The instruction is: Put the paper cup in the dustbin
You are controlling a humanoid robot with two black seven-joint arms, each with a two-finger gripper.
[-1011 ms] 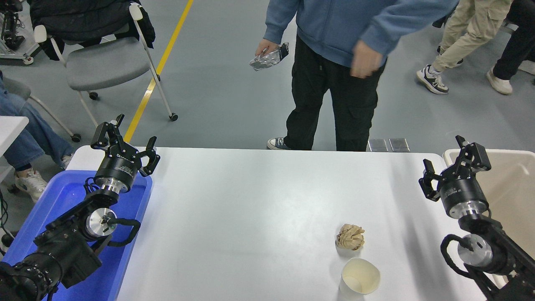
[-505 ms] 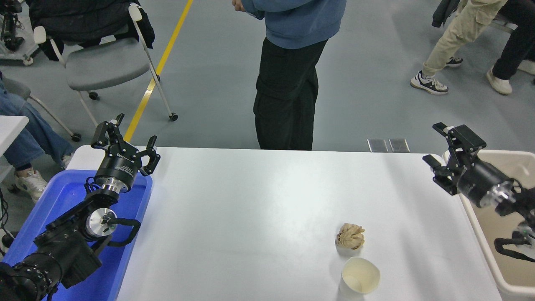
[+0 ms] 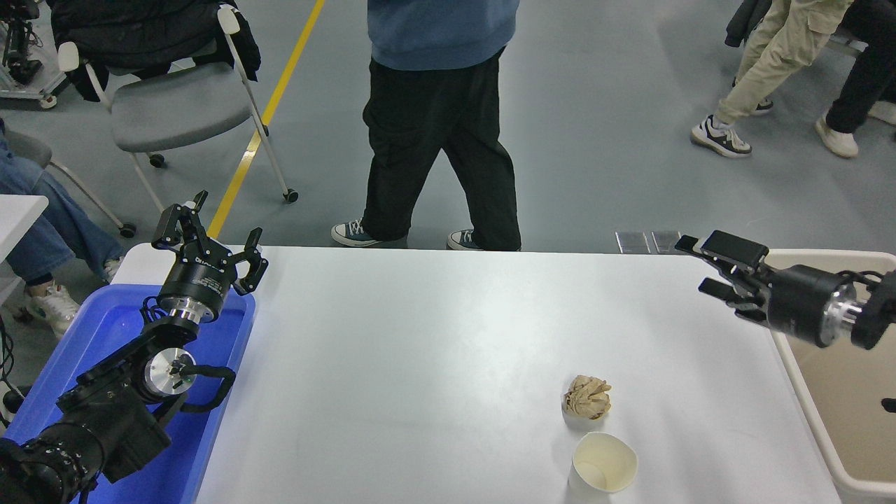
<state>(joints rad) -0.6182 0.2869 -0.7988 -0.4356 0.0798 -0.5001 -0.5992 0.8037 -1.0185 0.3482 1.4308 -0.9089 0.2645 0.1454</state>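
1. Cup (image 3: 603, 466) upright, mouth up, at table (image 3: 420, 364) near edge, right of centre. Looks empty.
2. Paper ball (image 3: 586, 397) just beyond cup, v. close; can't tell if touching.
3. Bin (image 3: 826, 434) off table's right edge, open top.
4. R gripper (image 3: 707, 264) near far-right corner, above table, pointing left, fingers apart, holding nothing. Well apart from cup.
5. L gripper (image 3: 210, 241) parked at far-left corner over blue tray (image 3: 231, 392), fingers apart.
6. Handling, est.: cup v. light, thin wall, crushes easily, tips w/ a nudge. Rim stiffest part.
7. Grip: pinch wall just under rim, one finger inside, one out, from the side away from ball. Light squeeze only.
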